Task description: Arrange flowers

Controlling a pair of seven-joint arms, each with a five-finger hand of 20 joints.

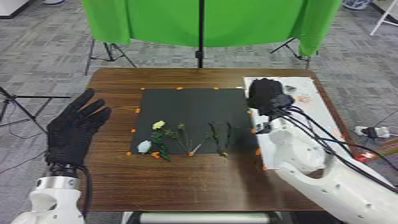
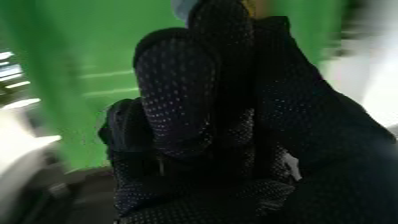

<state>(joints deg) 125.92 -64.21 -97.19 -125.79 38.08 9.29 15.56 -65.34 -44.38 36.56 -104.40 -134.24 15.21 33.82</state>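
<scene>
On a dark mat [image 1: 191, 107] in the head view lie a white flower [image 1: 144, 146], a yellow flower [image 1: 158, 125] and several green stems [image 1: 181, 139]. My left hand [image 1: 75, 131] is over the table's left edge, open, apart from the flowers. My right hand [image 1: 265, 95] is at the mat's upper right, over a white board. In the right wrist view the glove of my right hand [image 2: 178, 95] hides whatever is within it. Beyond it are a grey-blue patch [image 2: 184, 8] and a small yellow patch [image 2: 250, 7], both unclear.
The white board [image 1: 272, 157] runs along the right side of the brown table [image 1: 111, 172], partly under my right forearm. Orange marks line the mat's edges. Past the table's far edge stand a green screen [image 1: 151, 22] and thin black stands.
</scene>
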